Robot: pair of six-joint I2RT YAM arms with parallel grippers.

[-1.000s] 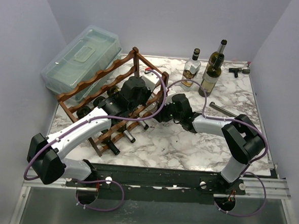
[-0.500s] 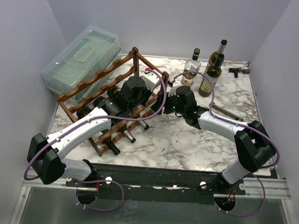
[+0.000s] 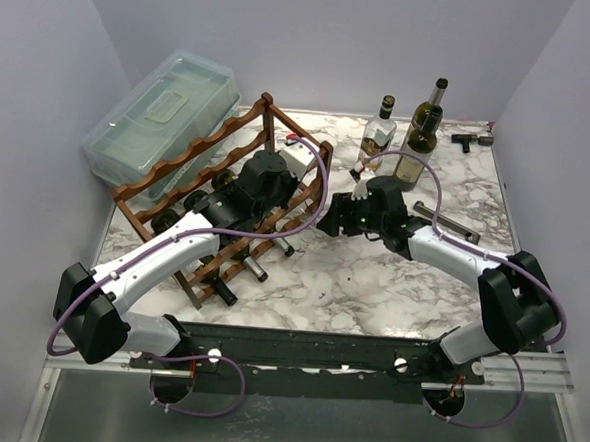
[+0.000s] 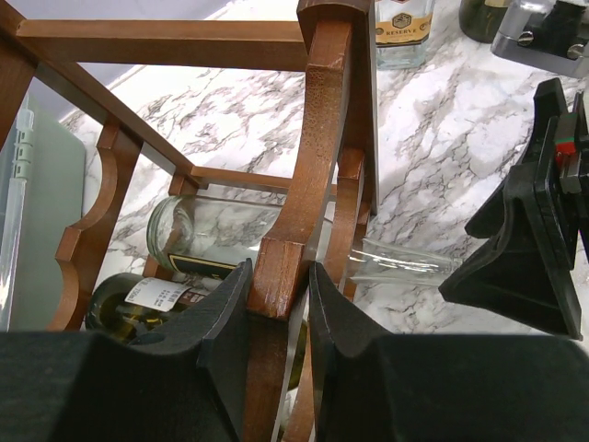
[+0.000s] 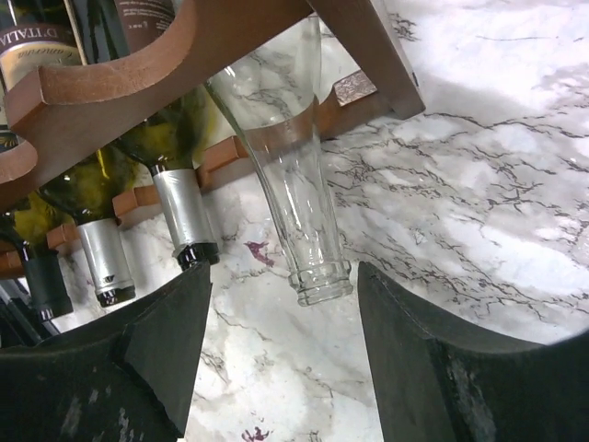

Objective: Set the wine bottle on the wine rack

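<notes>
1 risk: right gripper (image 5: pixel 285 281), fingers spread beside the wine bottle (image 5: pixel 293 198) neck, could knock it; left gripper (image 4: pixel 278 281) clamps wine rack (image 4: pixel 324 138).

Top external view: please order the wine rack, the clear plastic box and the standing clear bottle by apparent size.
wine rack: largest
clear plastic box: somewhat smaller
standing clear bottle: smallest by far

The wine rack (image 3: pixel 189 149) is being covered from above by the left gripper (image 3: pixel 288 171), and its right end is being faced by the right gripper (image 3: pixel 327 223), low over the marble table (image 3: pixel 351 285). Three upright bottles (image 3: pixel 416 153) are being seen near the back edge.
</notes>
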